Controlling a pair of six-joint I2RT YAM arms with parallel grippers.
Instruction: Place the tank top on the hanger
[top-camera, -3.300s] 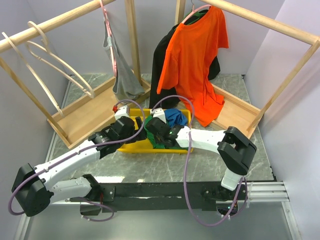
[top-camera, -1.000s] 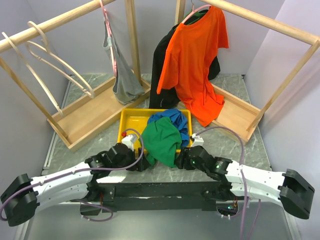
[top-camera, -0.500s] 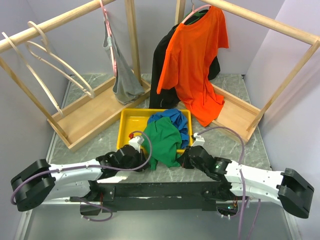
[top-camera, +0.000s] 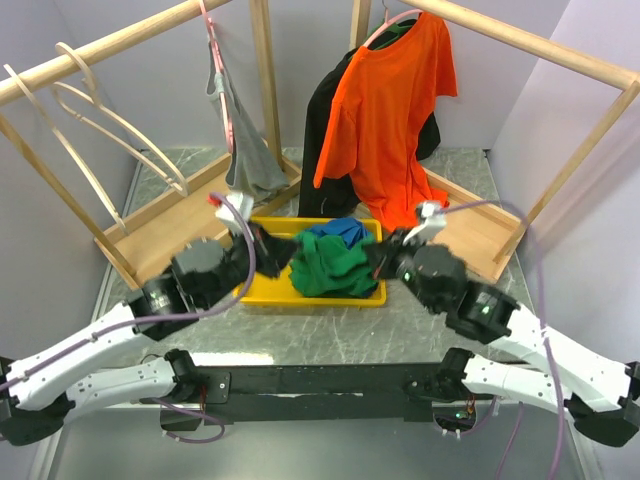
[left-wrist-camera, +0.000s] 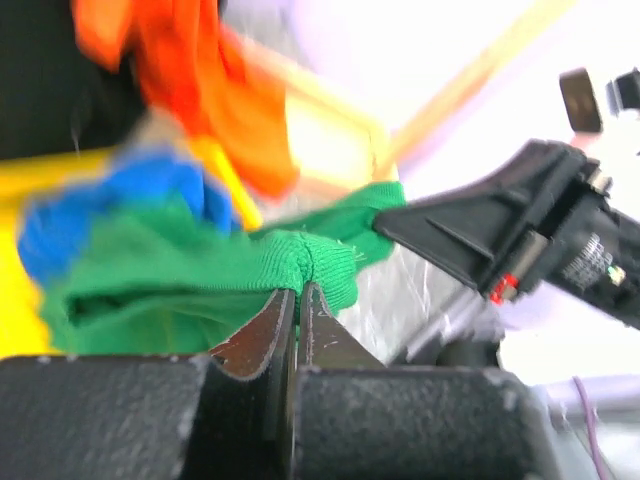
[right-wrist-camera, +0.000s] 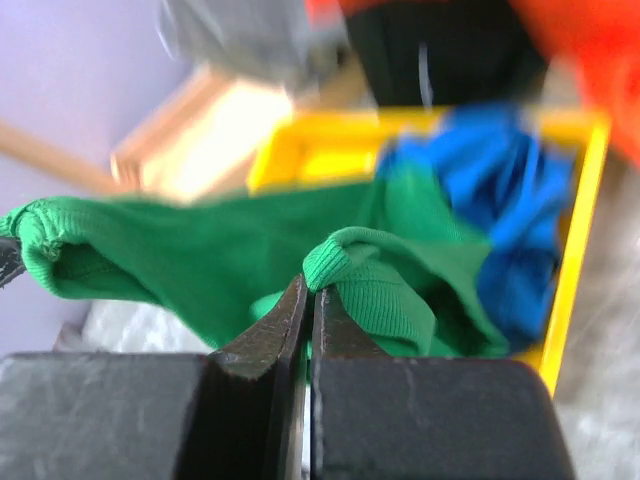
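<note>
The bright green sleeveless fabric tank top is stretched between the two arms over the right half of the yellow plastic tray. Its middle sags in deep wrinkles, and its edges are rolled into thick ribbed hems. The left gripper, at the tank top's 9 o'clock, has its jaws pressed together on one rolled green hem. The right gripper, at 3 o'clock, is likewise clamped on a folded loop of hem. A crumpled blue garment lies in the tray at the tank top's 12 o'clock, touching it. The thin pale curved wooden hanger hangs from the wooden rail at the tray's 10 o'clock, well apart from the tank top.
</note>
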